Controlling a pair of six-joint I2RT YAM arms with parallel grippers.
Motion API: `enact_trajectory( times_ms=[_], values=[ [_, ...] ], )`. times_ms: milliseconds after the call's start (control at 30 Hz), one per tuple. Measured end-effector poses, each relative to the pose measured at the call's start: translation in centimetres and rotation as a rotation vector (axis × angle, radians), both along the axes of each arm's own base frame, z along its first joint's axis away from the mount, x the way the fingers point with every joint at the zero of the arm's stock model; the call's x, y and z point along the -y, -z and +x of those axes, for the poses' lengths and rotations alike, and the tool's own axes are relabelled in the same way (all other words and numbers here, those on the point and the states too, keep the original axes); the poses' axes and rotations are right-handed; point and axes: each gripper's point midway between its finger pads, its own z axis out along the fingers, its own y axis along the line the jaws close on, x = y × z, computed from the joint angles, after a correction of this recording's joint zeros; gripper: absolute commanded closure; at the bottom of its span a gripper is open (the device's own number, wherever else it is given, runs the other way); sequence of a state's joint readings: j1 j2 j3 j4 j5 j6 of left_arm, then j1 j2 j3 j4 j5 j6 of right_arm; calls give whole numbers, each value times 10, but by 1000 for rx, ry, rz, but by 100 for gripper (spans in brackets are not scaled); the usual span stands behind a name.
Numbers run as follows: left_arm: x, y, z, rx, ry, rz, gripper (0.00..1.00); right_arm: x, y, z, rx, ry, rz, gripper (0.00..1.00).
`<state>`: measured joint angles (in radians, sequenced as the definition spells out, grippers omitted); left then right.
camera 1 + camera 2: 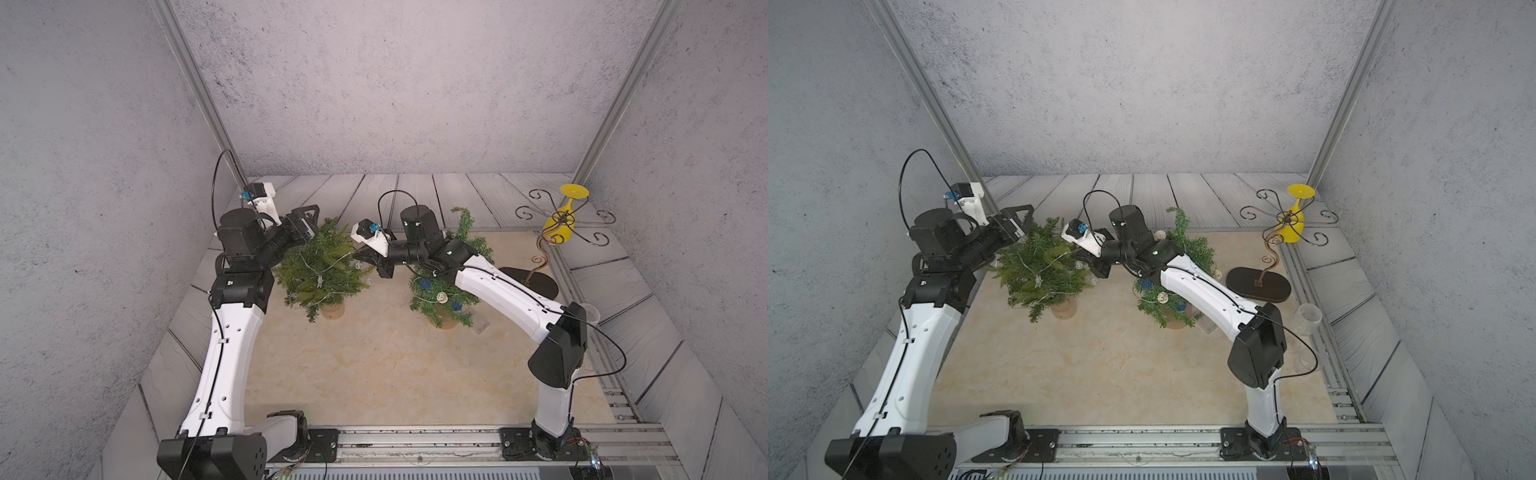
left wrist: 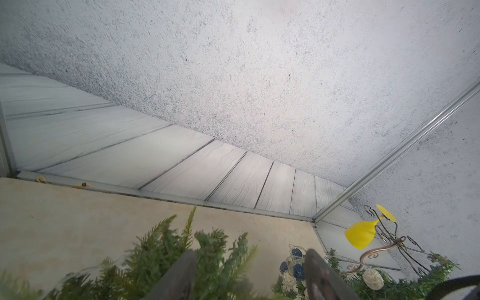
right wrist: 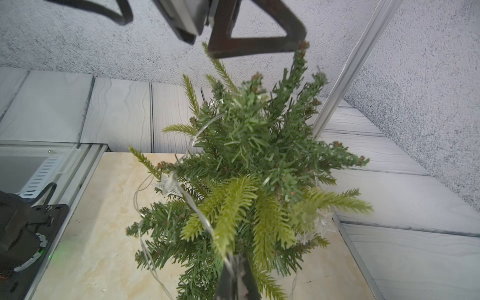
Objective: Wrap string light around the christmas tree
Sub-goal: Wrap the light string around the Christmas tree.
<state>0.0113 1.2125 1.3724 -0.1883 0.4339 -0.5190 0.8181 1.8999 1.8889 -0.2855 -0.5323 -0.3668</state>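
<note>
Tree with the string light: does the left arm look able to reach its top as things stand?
Probably yes: the open left end effector sits at the top of the tree, sprigs between its jaws, though the right gripper is at that tree too.

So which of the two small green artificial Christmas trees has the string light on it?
The green tree by the left arm: a thin wire string light with clear stars winds over its branches. The other tree carries blue and white ball ornaments.
</note>
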Motion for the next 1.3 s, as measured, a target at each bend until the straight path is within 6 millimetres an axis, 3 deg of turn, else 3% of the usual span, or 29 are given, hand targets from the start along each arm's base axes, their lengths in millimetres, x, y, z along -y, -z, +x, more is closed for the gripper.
enact_trajectory(
  times_ms=[233,467,633,1000,1300],
  values=[
    [-2,27,16,-73,-20,35,51,-9,21,-19,39,-9,-95,100],
    [1,39,20,-105,-33,61,63,-8,19,-27,94,9,-155,100],
    [-1,39,20,-101,-39,75,69,-1,-1,-20,140,45,-158,100],
    [2,39,21,-90,-21,83,71,14,-64,-14,266,108,-118,100],
    [7,41,25,-74,7,87,71,12,-79,-3,307,124,-117,100]
  ],
)
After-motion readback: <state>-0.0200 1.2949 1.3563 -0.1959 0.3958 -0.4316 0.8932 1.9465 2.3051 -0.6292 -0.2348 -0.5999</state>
